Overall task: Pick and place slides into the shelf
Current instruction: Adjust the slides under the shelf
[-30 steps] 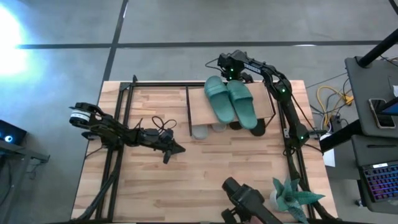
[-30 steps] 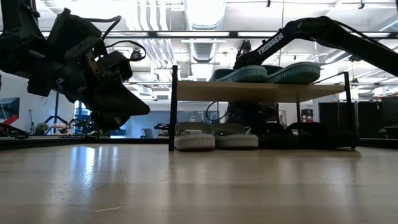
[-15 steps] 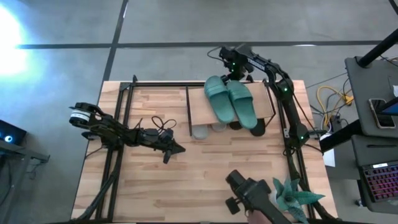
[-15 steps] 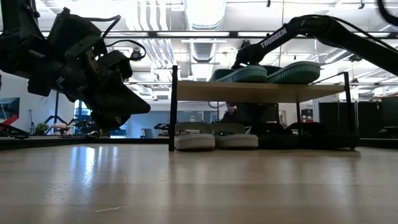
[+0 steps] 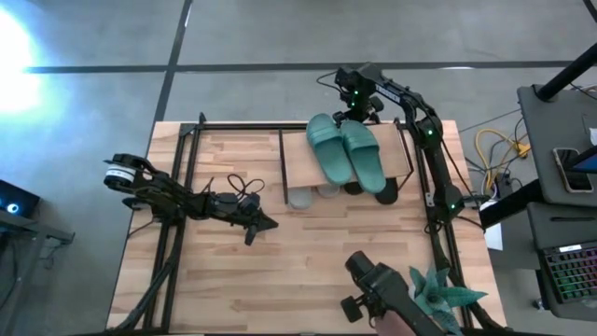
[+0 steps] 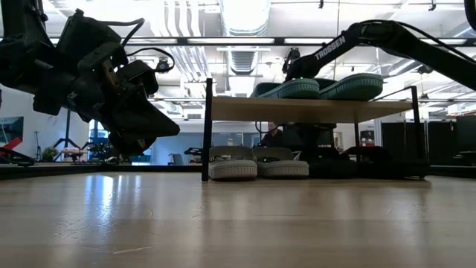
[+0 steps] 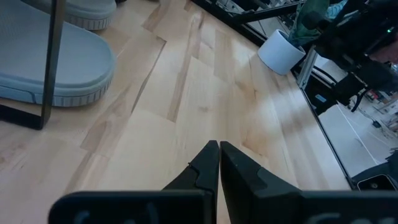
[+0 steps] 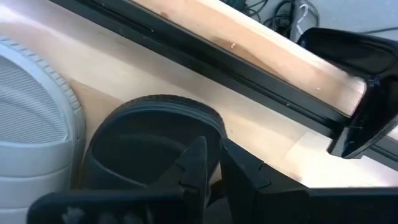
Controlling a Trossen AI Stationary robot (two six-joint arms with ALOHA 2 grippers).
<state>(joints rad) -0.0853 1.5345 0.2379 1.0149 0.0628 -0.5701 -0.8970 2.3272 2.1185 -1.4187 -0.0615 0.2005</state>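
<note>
The shelf (image 5: 297,159) stands at the table's far middle. The teal slides (image 5: 345,149) lie side by side on its plank top (image 6: 312,109). The grey slides (image 6: 256,165) and the black slides (image 5: 384,191) rest on the table under the plank. My right gripper (image 5: 357,93) is shut and empty. It hovers past the shelf's far side, below the level of the teal slides (image 6: 320,87). Its wrist view looks down on a black slide (image 8: 155,124) and a grey slide (image 8: 31,118). My left gripper (image 5: 264,224) is shut and empty above the table's left middle.
A black frame (image 5: 182,168) runs round the table. A potted plant (image 5: 438,294) stands at the near right corner. A dark device (image 5: 378,294) reaches in over the near edge beside it. Bare wood lies between my left gripper and the shelf.
My right gripper has drawn back from the black slides under the plank toward the table's far edge and risen a little. The teal slides stay on the plank. The dark device at the near edge has shifted toward the right.
</note>
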